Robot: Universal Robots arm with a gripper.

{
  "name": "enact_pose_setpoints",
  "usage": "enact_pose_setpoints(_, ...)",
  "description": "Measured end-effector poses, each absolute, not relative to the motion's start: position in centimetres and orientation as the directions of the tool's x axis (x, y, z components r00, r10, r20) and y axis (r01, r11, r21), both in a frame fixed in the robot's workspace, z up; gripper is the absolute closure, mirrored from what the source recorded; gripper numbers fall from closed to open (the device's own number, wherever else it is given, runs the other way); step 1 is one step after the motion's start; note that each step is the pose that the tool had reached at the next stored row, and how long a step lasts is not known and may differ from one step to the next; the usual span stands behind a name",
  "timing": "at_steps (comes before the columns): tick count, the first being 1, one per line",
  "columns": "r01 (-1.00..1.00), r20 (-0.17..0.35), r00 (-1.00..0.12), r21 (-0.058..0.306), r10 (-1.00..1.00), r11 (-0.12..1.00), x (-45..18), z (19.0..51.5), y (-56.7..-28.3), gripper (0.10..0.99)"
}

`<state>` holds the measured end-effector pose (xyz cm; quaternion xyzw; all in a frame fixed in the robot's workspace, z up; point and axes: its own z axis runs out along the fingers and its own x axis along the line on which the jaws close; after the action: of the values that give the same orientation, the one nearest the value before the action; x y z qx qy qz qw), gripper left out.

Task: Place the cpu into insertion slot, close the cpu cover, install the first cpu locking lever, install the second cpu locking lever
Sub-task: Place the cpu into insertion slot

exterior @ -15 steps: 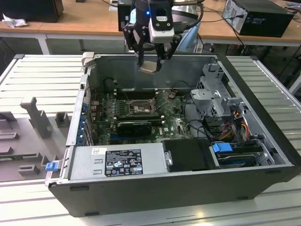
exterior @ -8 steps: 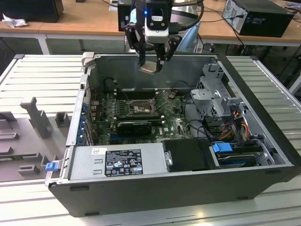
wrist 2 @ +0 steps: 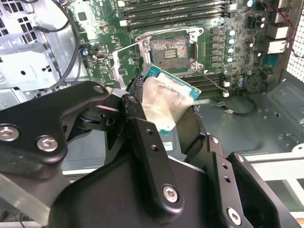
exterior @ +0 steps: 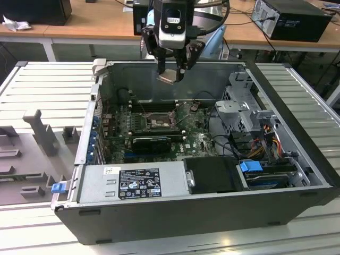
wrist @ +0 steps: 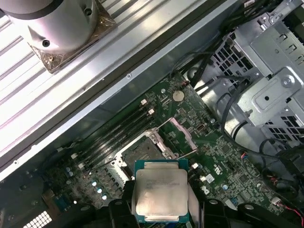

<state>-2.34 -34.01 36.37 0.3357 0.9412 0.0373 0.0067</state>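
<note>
Black-fingered gripper [exterior: 171, 73] on the arm hangs above the open computer case [exterior: 159, 220], near the case's far wall in the exterior view, with its jaws closed on the cpu [exterior: 168, 77]. The chip is held by its edges, clear of the board, at a tilt. In the second wrist view the cpu [wrist 2: 166, 102] shows its pale metal top and green rim between the two fingers [wrist 2: 137, 126], and in the first wrist view the cpu [wrist: 159, 190] sits flat-on to the camera. Below it, on the green motherboard [exterior: 199, 141], lies the insertion slot [exterior: 158, 122], well apart from the chip and with nothing in it; in both wrist views its dark recessed centre is bare [wrist 2: 171, 50] [wrist: 142, 152]. The cpu cover [wrist 2: 127, 59] is swung open and stands up beside the socket, a thin silvery frame that also shows in the first wrist view [wrist: 183, 135]. A thin wire locking lever [wrist 2: 211, 80] sticks out from the socket's corner, unlatched. Long black memory slots [wrist 2: 175, 9] run alongside the socket. Towards the exterior view's right the case holds a grey perforated drive cage [exterior: 239, 106], and along its near side a power supply [exterior: 133, 180] with a label. The case rests on a ribbed metal table [exterior: 48, 90].
</note>
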Motion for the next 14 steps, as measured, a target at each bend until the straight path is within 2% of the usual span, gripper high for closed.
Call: enact_pose_setpoints(14, 0.757, 0.008, -0.652, 0.070, 0.759, 0.650, -2.34, 36.37, -34.01, 0.561)
